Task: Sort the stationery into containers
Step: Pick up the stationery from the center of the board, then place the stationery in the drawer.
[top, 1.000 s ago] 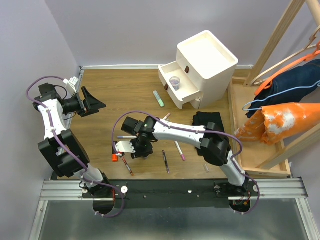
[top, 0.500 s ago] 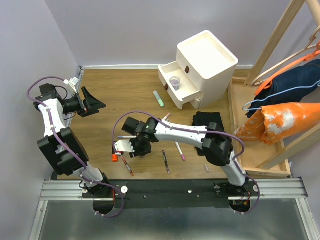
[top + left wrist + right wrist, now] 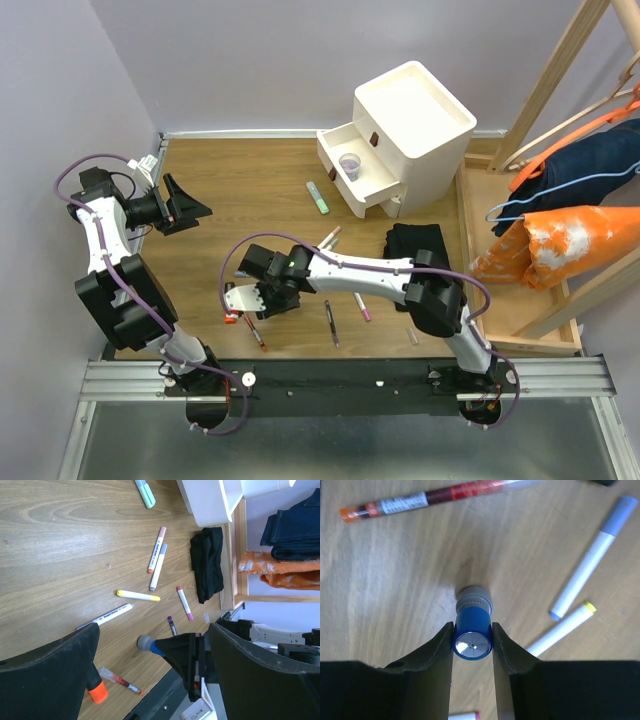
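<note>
The white cabinet (image 3: 410,125), one drawer (image 3: 365,185) pulled out ready for filling, stands well apart from your right gripper (image 3: 472,630). That gripper is clamped on a blue marker (image 3: 472,642) and holds it upright (grey cap down, at or just off the table (image 3: 395,580)), likely so it lifts clear of the loose pens (image 3: 585,562) just beside it. Your left gripper (image 3: 188,203) hangs spread and empty.

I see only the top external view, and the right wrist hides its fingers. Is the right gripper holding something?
Observer: Yes. The right wrist view shows the right gripper shut on a blue marker.
Operator: Which end points to the table?
Observer: Its grey end points down at the table.
Operator: Is any pen hidden under that arm?
Observer: The left wrist view shows a white marker with yellow ends lying flat near the held one.
</note>
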You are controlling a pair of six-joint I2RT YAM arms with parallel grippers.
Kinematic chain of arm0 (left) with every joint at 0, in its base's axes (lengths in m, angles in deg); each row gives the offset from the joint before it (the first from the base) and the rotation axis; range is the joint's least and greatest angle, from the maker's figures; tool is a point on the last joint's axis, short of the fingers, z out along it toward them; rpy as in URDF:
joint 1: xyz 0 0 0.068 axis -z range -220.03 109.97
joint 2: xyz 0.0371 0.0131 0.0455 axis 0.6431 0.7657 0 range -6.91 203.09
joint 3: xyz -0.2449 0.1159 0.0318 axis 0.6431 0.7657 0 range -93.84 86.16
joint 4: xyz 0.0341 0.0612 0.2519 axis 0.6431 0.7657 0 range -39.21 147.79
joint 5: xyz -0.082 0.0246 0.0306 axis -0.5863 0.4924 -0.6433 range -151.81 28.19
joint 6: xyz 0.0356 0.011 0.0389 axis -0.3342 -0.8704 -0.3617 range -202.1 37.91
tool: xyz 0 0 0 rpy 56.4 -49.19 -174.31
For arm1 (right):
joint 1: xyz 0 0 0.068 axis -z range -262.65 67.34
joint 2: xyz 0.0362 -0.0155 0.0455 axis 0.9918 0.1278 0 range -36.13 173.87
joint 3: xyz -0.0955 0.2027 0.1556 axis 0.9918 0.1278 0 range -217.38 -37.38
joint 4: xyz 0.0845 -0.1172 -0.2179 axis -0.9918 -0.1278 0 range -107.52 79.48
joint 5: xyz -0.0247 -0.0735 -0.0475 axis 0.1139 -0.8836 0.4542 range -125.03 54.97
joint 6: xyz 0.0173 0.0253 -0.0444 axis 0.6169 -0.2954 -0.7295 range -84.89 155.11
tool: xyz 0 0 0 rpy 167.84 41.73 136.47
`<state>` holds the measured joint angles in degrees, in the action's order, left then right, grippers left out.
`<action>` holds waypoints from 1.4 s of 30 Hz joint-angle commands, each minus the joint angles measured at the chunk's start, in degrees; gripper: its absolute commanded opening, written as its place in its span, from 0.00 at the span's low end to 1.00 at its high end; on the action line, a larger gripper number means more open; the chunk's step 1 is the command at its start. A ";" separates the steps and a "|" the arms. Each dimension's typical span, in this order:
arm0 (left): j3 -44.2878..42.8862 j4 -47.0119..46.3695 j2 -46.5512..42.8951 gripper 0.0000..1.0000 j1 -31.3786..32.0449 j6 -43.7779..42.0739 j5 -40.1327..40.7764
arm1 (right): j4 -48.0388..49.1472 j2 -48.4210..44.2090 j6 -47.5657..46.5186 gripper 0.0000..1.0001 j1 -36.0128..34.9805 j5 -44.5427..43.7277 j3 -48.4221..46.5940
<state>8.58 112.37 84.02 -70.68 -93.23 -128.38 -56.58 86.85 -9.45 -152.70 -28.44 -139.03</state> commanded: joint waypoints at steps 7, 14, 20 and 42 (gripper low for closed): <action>-1.88 2.31 -1.46 0.99 -0.02 -1.52 -4.27 | -14.13 -9.16 1.57 0.00 3.06 -9.66 -15.23; -0.38 1.00 -1.73 0.99 -0.02 -1.43 -5.24 | -18.28 -5.73 1.75 0.01 10.70 -17.82 -31.24; 1.20 -0.67 -3.13 0.99 -0.11 0.15 -4.37 | -16.69 -4.60 0.61 0.01 21.60 -19.61 -35.81; 6.13 -4.36 -6.47 0.99 -0.02 1.99 1.79 | -15.29 1.30 -1.50 0.01 39.45 -8.43 -29.84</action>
<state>13.98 109.07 78.84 -70.68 -91.46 -128.31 -71.51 86.63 -11.26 -113.07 -39.68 -170.50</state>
